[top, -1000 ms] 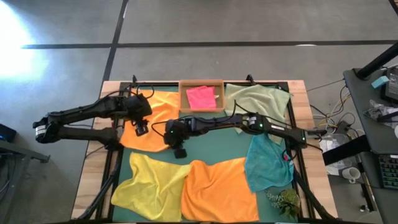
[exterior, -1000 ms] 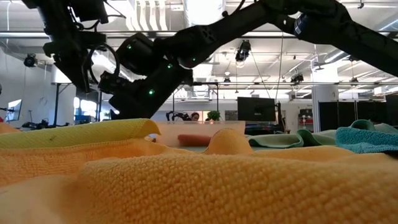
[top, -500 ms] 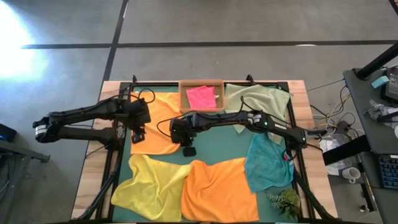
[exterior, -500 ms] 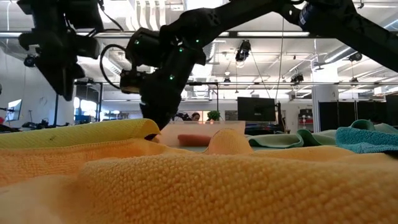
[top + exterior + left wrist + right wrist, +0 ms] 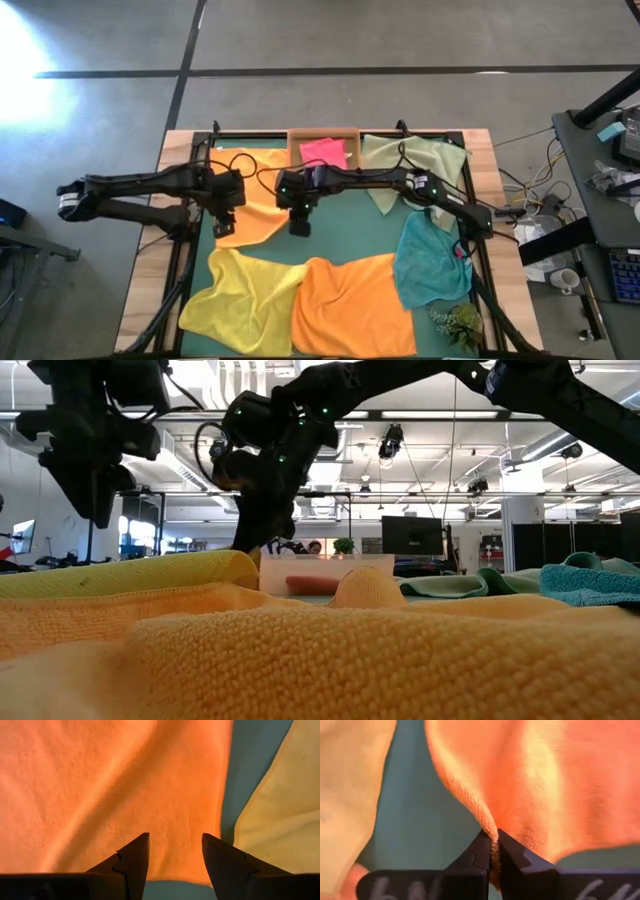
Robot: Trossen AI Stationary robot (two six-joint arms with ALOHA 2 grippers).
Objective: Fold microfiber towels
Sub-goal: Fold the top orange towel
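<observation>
An orange towel (image 5: pixel 255 195) lies spread on the dark green mat (image 5: pixel 350 230) at the far left. My right gripper (image 5: pixel 299 228) is shut on its near right edge. My left gripper (image 5: pixel 224 228) hangs open just above the same towel's near left corner (image 5: pixel 200 870), touching nothing. Nearer lie a yellow towel (image 5: pixel 245 290) and a second orange towel (image 5: pixel 350 305). A teal towel (image 5: pixel 430 265) is at the right and a pale green one (image 5: pixel 410 165) at the far right. A hot pink towel (image 5: pixel 325 152) rests in the wooden tray (image 5: pixel 293 150). My right gripper pinches the orange towel's edge (image 5: pixel 490 832) between its two fingers, close to the near right corner. The fingers come from above, slanting down. The pinched edge is raised into a ridge off the mat; the rest of the towel lies flat.
A small plant (image 5: pixel 458 322) sits at the table's near right corner. Bare mat shows between the far orange towel and the teal one. The black frame rails (image 5: pixel 185 270) run along the table's sides.
My right gripper has risen and drawn a little toward the far edge with the orange towel's near right edge, rolling its wrist as it went. That edge has lifted off the mat while the rest stayed flat. My left gripper has moved toward the near edge and sunk slightly, still open.
</observation>
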